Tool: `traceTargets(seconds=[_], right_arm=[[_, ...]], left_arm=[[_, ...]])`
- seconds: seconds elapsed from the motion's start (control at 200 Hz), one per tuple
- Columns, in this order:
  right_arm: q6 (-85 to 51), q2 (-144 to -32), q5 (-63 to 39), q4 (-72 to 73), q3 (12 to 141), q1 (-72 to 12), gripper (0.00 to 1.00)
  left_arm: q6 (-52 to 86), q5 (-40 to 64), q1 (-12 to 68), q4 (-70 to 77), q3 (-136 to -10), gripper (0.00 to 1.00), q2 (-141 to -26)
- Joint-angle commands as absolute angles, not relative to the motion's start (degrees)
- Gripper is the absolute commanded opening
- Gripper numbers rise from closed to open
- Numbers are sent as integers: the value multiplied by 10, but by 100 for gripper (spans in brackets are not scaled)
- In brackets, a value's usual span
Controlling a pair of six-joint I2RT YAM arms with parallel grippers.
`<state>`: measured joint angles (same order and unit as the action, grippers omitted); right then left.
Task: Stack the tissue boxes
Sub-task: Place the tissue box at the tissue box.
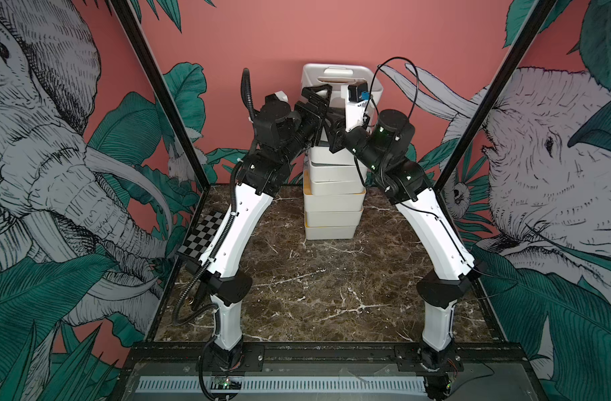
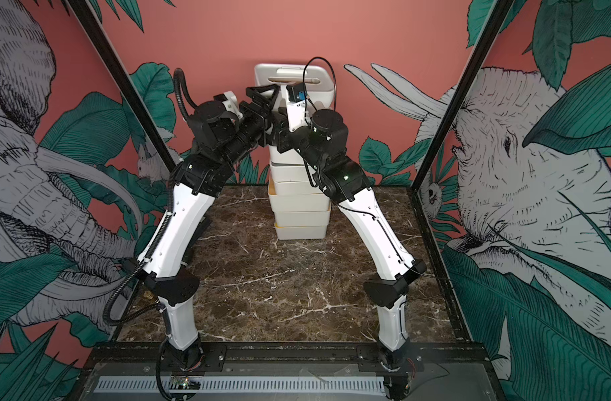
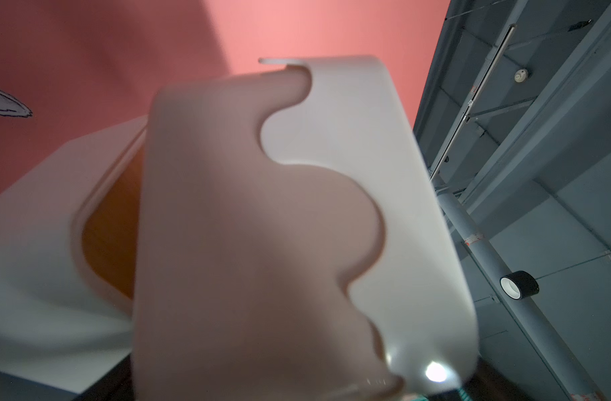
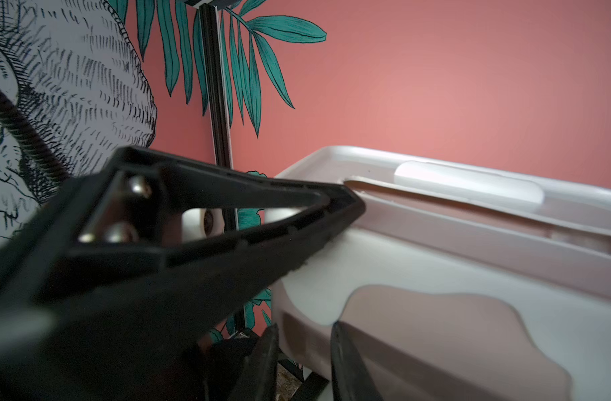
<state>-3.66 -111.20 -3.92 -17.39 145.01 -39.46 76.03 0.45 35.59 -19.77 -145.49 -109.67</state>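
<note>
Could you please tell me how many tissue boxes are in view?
7: six boxes stacked in one column at the back of the table; the seventh, the top box, shows above the arms. Another may be hidden behind them.

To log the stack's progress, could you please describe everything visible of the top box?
The top box is white, plastic-looking, round-cornered, with pale-pink drip-pattern sides and a slotted white lid. It tops the stack at the back of the table; where they meet is hidden. A finger of the left hand rests on its lid's edge.
</note>
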Motion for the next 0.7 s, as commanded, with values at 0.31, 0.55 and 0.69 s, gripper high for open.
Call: traceTargets(seconds=[0.31,0.55,0.69], right_arm=[[-36,-1173,-40,-166,1569,-394,30],[-55,-1164,-92,-144,1530,-367,32],[-56,-1166,-134,-135,1532,-356,34]], left_arm=[[745,11,360,-157,-1418,100,-1042],[734,-44,358,-124,-1285,99,-961],[730,-56,354,-108,-1251,100,-936]])
